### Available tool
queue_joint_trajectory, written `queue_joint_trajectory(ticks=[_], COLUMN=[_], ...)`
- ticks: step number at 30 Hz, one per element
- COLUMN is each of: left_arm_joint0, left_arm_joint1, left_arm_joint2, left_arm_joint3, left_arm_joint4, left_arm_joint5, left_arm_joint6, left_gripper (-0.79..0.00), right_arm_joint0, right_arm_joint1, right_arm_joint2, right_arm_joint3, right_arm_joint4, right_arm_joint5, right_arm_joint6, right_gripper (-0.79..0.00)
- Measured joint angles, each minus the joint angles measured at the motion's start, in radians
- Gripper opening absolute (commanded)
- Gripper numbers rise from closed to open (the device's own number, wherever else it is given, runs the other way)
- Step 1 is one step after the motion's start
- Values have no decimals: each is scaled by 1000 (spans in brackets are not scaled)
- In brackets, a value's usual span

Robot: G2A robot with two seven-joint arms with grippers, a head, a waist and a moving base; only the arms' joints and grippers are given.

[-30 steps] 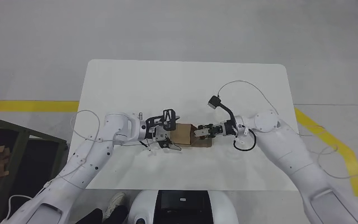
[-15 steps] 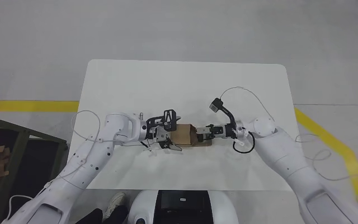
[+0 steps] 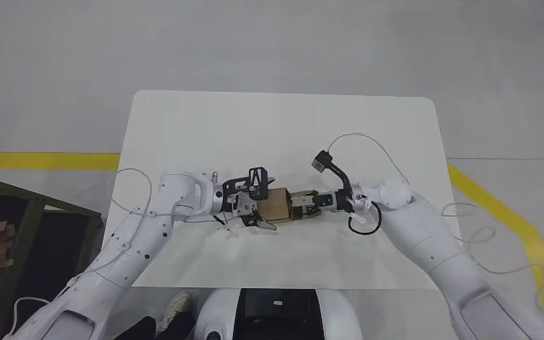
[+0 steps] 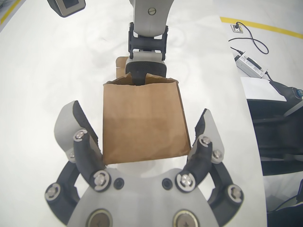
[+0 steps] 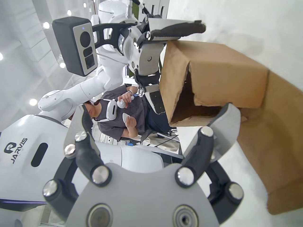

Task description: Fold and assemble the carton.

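- Left gripper of mine is spread wide, straddling the near end of the small brown cardboard carton, which lies mid-frame on the white rounded table in the top view. I'd brace it there.
- Right gripper, likewise unclenched, has one finger inside the carton's open mouth. I'd push gently to square the walls.

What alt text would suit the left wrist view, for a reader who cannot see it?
A brown carton sits on a white table between the open fingers of the left gripper. At the carton's far end, the right gripper meets it from the opposite side, touching the ragged top edge.
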Motion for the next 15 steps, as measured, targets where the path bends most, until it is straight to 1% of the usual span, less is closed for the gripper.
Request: queue_joint_trajectory(ticks=[15], left_arm_joint0=[6], left_arm_joint1=[2], left_arm_joint2=[-10], left_arm_joint3=[3], left_arm_joint4=[3], left_arm_joint5=[-7], left_arm_joint6=[-2], left_gripper=[0], right_arm_joint0=[14], right_arm_joint1=[-13], right_arm_joint2=[-33], right_arm_joint3=[-26], right_arm_joint4=[-19], right_arm_joint5=[7], right_arm_joint6=[7], right_gripper=[0])
